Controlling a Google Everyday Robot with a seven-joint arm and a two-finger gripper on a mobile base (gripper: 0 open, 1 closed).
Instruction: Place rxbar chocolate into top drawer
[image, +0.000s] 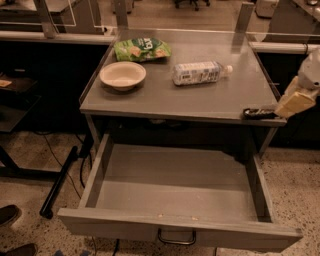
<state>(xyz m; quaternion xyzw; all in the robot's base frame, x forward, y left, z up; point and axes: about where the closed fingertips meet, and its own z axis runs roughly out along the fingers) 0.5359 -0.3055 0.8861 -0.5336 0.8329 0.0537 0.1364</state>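
The rxbar chocolate (258, 113), a small flat black bar, is held in my gripper over the front right corner of the grey table top (165, 97). My gripper (292, 104), with pale yellowish tips, comes in from the right edge and sits right at the bar's right end, just above the table. The top drawer (175, 227) is pulled wide open below the table. Its inside shows bare grey metal, and its dark loop handle (176, 237) is at the front.
On the table stand a cream bowl (122, 75) at the left, a green chip bag (142, 49) behind it and a white-labelled plastic bottle (200, 73) lying on its side mid-table. A black bar (59, 183) leans on the floor at the left.
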